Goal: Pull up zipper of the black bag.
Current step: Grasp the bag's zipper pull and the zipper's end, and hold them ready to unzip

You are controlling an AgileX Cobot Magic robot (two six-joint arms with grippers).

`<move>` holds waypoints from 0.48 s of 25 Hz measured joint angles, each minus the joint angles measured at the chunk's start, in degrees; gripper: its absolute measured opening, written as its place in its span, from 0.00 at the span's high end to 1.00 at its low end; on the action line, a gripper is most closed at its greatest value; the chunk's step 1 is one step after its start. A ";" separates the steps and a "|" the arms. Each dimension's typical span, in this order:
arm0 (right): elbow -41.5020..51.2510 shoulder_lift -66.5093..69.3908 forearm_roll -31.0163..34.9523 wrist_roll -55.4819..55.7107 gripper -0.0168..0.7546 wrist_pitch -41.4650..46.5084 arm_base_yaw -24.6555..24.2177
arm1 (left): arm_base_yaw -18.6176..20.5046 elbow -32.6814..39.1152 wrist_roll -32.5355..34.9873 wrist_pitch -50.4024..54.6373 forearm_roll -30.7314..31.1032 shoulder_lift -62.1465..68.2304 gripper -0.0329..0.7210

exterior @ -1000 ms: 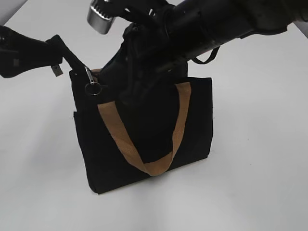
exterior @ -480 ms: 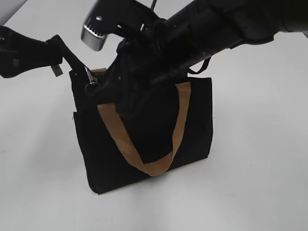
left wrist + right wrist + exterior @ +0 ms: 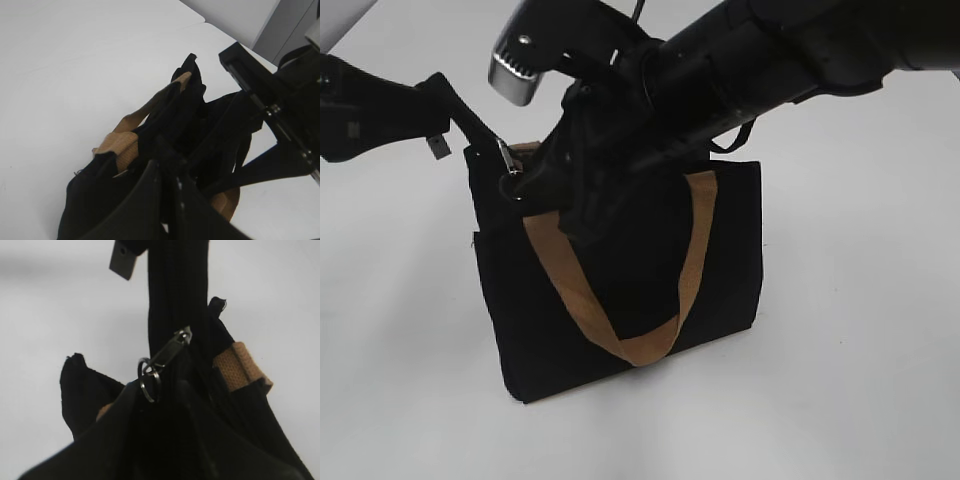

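The black bag [image 3: 720,250] stands upright on the white table, its tan handle [image 3: 640,345] hanging down the front. My left gripper [image 3: 480,138] is shut on the bag's top left corner; in the left wrist view [image 3: 167,161] its fingers meet on black fabric. The silver zipper pull [image 3: 506,153] with its ring [image 3: 149,377] sits at that corner. My right gripper [image 3: 522,185] reaches in from the upper right; in the right wrist view [image 3: 160,387] its jaws stand apart, with the ring at the left fingertip. The zipper line is hidden under the right arm.
The white table [image 3: 860,380] lies all round the bag. The right arm [image 3: 760,60] covers the bag's top edge. A small grey tag [image 3: 440,146] hangs from the left gripper. The second tan handle [image 3: 120,145] shows in the left wrist view.
My right gripper has come down and left onto the zipper ring, which showed freely one second ago. The left gripper and the bag have not moved.
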 joint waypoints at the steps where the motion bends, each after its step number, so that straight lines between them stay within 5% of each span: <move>1: 0.00 0.00 0.00 -0.32 0.72 0.00 0.00 | 0.00 0.00 0.00 0.00 0.00 0.00 0.97; 8: 0.00 0.04 0.05 -1.96 0.73 0.07 0.00 | 0.00 0.00 0.00 0.00 -0.05 0.00 0.97; 12: 0.00 0.04 0.09 -2.48 0.82 0.07 0.06 | 0.00 0.00 0.00 0.00 -0.05 0.00 0.97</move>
